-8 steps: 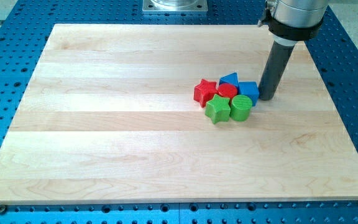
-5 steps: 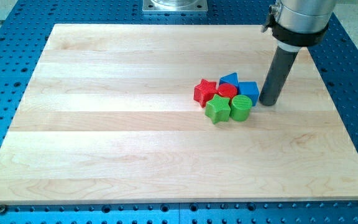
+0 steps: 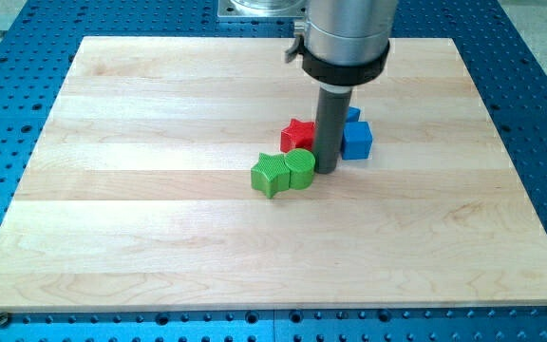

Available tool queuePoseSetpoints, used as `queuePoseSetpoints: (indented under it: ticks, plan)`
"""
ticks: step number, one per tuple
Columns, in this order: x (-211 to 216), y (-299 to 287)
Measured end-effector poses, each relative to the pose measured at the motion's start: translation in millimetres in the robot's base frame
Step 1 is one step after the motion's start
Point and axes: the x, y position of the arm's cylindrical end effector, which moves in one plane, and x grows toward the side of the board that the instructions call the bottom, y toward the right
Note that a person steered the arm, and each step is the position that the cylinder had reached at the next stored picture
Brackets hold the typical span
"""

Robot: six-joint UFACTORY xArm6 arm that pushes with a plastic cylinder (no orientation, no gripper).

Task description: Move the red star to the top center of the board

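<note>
The red star (image 3: 296,134) lies just right of the board's centre, partly behind the rod. My tip (image 3: 327,169) stands right beside it, at its lower right, and touches the right side of a green cylinder (image 3: 301,168). A green star (image 3: 271,175) sits against the cylinder's left. A blue cube (image 3: 356,140) lies just right of the rod, with another blue block (image 3: 351,114) peeking out behind it. A red cylinder seen earlier is hidden, probably behind the rod.
The wooden board (image 3: 160,114) lies on a blue perforated table (image 3: 539,85). A metal mount (image 3: 254,8) stands at the view's top centre, past the board's top edge.
My tip has swept left from the right side of the cluster into its middle. The green star and green cylinder were pushed left and down; the red star shifted slightly left.
</note>
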Motion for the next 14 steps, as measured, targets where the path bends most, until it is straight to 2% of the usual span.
queuePoseSetpoints:
  ticks: [1,3,4,5,6,7,8,9,10,11,12,14]
  plan:
    - [-28,0]
    - [-65,-66]
    - [-21,-65]
    - [-36,-97]
    - [-101,-95]
    - [-109,-94]
    - [-109,-94]
    - [-77,-94]
    - [-72,-101]
    - [-43,-131]
    - [-21,-134]
    - [-50,-159]
